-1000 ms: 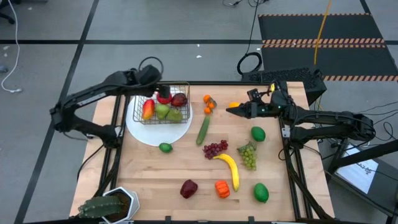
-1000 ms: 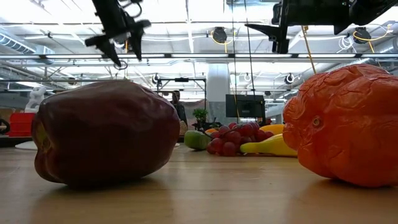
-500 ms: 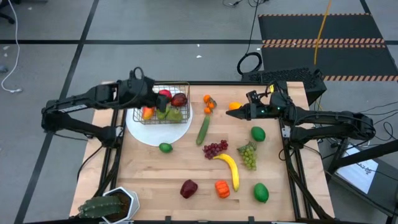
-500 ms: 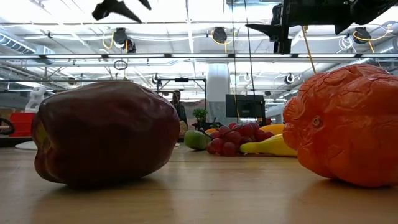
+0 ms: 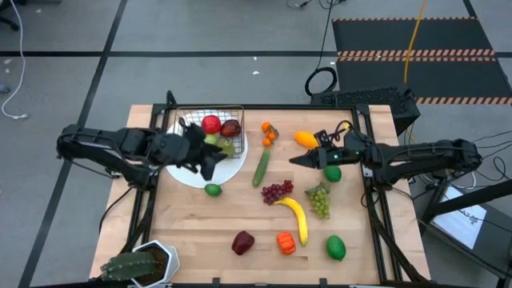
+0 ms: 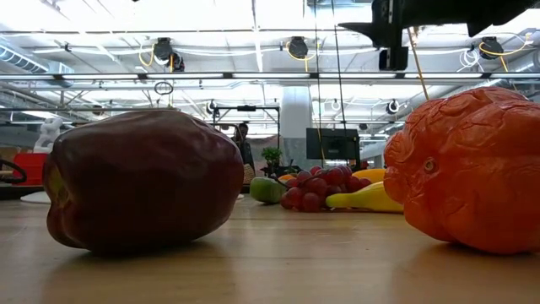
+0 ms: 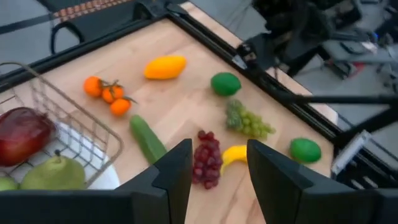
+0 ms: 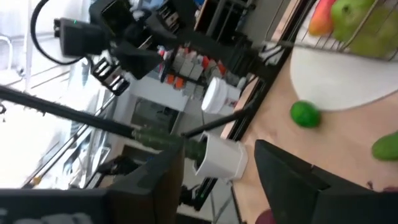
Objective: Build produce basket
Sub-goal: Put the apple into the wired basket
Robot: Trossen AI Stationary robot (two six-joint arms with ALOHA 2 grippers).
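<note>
The wire basket (image 5: 213,133) stands on a round white plate (image 5: 194,176) at the far left. It holds a red apple (image 5: 211,123), a dark apple (image 5: 231,128) and a pear (image 7: 53,174). Loose produce lies on the table: oranges (image 5: 268,132), mango (image 5: 305,138), cucumber (image 5: 262,166), purple grapes (image 5: 276,191), banana (image 5: 294,214). My left gripper (image 5: 210,166) hovers open over the plate, just near of the basket, its fingers (image 7: 177,168) holding nothing. My right gripper (image 5: 298,158) hangs open and level above the table, pointing left, between the mango and a lime (image 5: 332,173).
Near the front edge lie a dark apple (image 5: 242,242), an orange pepper (image 5: 286,242) and a lime (image 5: 335,247). Another lime (image 5: 212,190) sits by the plate, and green grapes (image 5: 319,200) lie right of the banana. A potted plant (image 5: 140,264) stands at the near left corner.
My left gripper has swung from above the basket's far left corner toward the near edge and the right, ending over the plate beside the basket; it has risen out of the low view. My right gripper has shifted toward the near edge, uncovering the mango.
</note>
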